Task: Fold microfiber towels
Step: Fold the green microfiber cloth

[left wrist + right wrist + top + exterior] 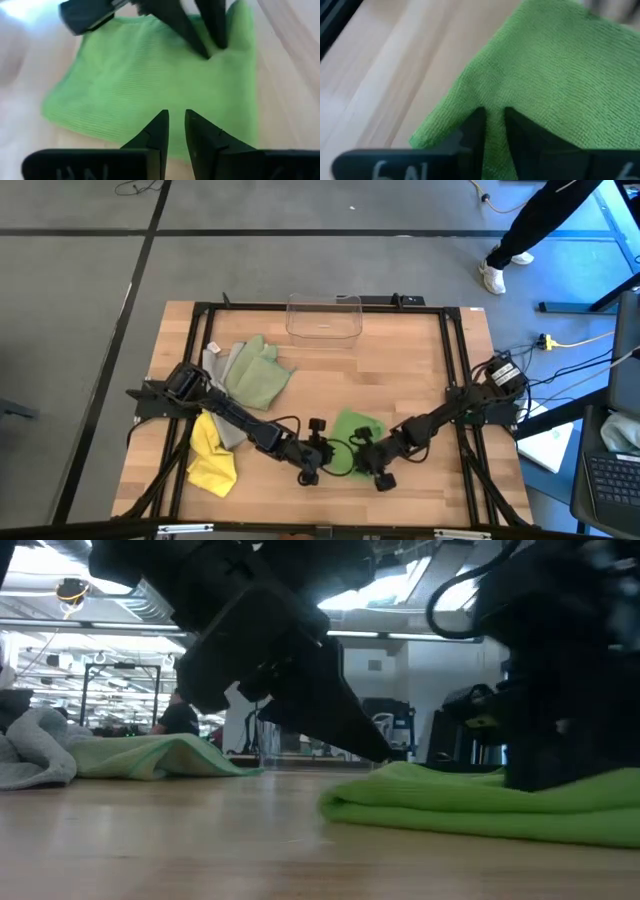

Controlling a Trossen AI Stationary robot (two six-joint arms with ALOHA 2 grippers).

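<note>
Bright green towel (352, 432) sits near-centre on the bench (400, 370), already doubled, with the left hand (173, 131) nearly shut and empty above it and the right hand (492, 131) pinching a corner, so next probably another fold over.

text: none legible | left claw (177, 119) base: faint marks (unreadable) | right claw (494, 116) base: same
</note>
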